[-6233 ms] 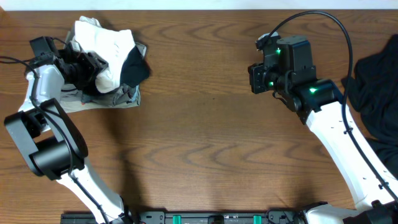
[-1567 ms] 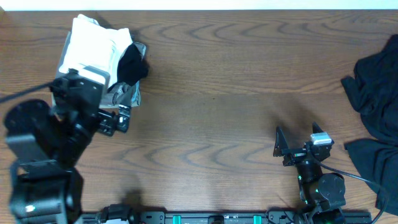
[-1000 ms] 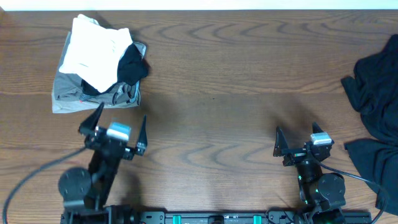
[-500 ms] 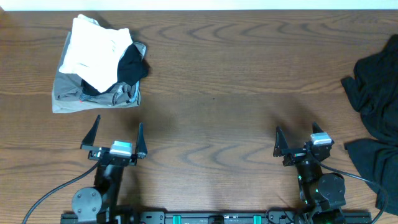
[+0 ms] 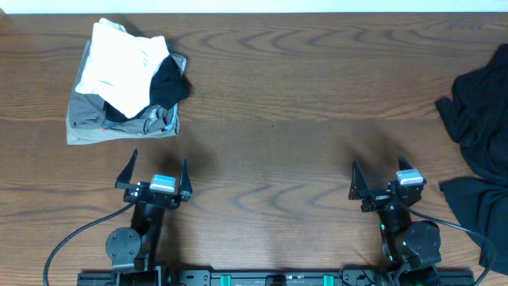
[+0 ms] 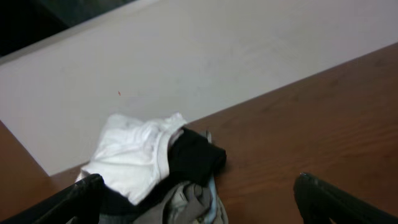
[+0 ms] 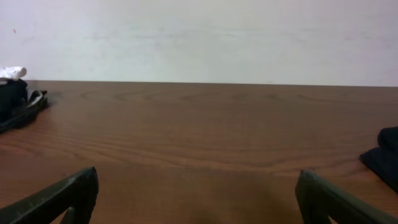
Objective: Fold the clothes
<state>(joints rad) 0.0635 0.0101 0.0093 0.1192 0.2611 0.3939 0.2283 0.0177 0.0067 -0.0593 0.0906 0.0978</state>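
Observation:
A small stack of folded clothes [image 5: 127, 79] lies at the far left of the table: a white T-shirt [image 5: 119, 65] on top, a black piece [image 5: 168, 86] beside it, a grey-khaki garment [image 5: 119, 127] underneath. The left wrist view shows the same stack [image 6: 155, 168] ahead of the fingers. A loose black garment [image 5: 480, 127] lies crumpled at the right edge. My left gripper [image 5: 155, 171] is raised at the front left, open and empty, short of the stack. My right gripper [image 5: 381, 176] is at the front right, open and empty, left of the black garment.
The wooden table [image 5: 302, 119] ends at a white wall [image 7: 199, 37] at the back. A black rail [image 5: 270, 278] runs along the front edge between the two arm bases. In the right wrist view a corner of the black garment [image 7: 385, 155] shows at the right.
My left arm has drawn back from the stack to the front of the table, then shifted slightly right; its jaws stay open. The right arm has not moved in the last second.

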